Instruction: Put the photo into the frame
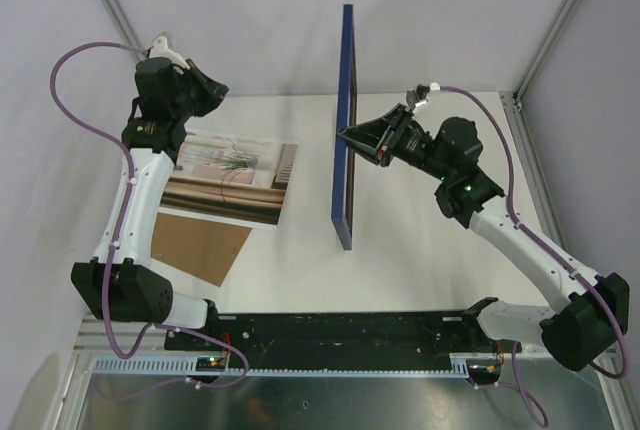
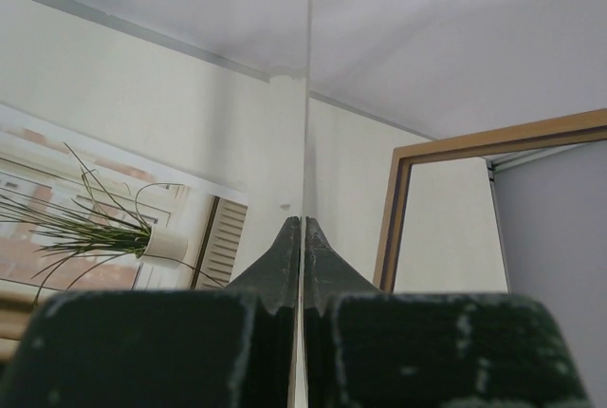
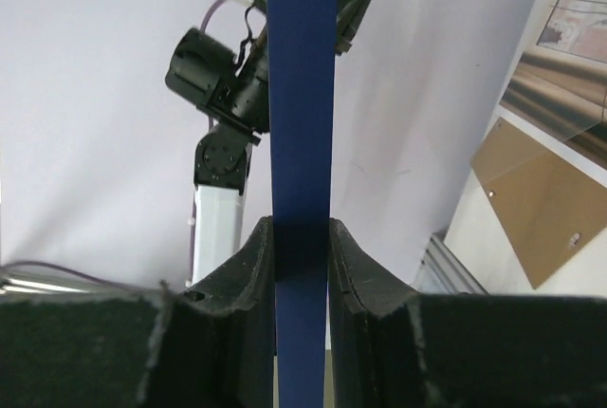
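Note:
The frame (image 1: 345, 120) stands upright on its long edge in the middle of the table, navy side facing right. My right gripper (image 1: 348, 136) is shut on its upper edge; in the right wrist view both pads press the blue edge (image 3: 302, 95) at the fingertips (image 3: 302, 225). The photo (image 1: 240, 175) of a potted plant lies face up on the table to the left of the frame. My left gripper (image 1: 217, 90) hovers past the photo's far edge. It (image 2: 303, 223) is shut on a thin clear sheet (image 2: 308, 95) seen edge-on. The frame's wooden back (image 2: 398, 199) shows to its right, the photo (image 2: 95, 228) to its left.
A brown cardboard backing board (image 1: 200, 245) lies partly under the photo's near left corner and also shows in the right wrist view as the board (image 3: 531, 209). White enclosure walls stand close behind and at both sides. A black rail (image 1: 340, 335) carries the arm bases along the near edge.

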You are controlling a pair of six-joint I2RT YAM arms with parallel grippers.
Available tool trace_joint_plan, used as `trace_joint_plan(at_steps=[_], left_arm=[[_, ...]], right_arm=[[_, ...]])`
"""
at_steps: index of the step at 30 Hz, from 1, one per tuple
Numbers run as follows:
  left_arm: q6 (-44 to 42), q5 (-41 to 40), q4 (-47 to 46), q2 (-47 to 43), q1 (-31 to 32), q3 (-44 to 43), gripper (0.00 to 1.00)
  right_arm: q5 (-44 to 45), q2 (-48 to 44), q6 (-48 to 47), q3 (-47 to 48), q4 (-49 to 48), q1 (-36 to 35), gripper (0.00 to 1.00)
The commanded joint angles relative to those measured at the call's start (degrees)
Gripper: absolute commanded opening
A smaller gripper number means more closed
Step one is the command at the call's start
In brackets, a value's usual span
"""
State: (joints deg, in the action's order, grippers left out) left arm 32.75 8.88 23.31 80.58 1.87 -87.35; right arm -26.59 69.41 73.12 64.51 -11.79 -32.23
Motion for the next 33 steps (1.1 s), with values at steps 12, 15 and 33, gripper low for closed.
trace_joint_plan(at_steps=[12,15,33], left_arm=[[-0.9,-0.1,-2.1,-2.2,-0.6,-1.9,0.00],[-0.9,-0.1,-2.1,-2.2,-0.5,-1.9,0.00],[-1.0,0.4,-1.7,-1.5,-0.5,-2.4,0.00]], right_arm=[[-6.0,-3.9,22.9,-19.0,-36.2,10.9,0.00],[-7.7,-2.9,25.8,-21.2,-40.8,12.2,0.00],[-13.8,-0.5,26.5,-30.0,-45.6,16.3,0.00]])
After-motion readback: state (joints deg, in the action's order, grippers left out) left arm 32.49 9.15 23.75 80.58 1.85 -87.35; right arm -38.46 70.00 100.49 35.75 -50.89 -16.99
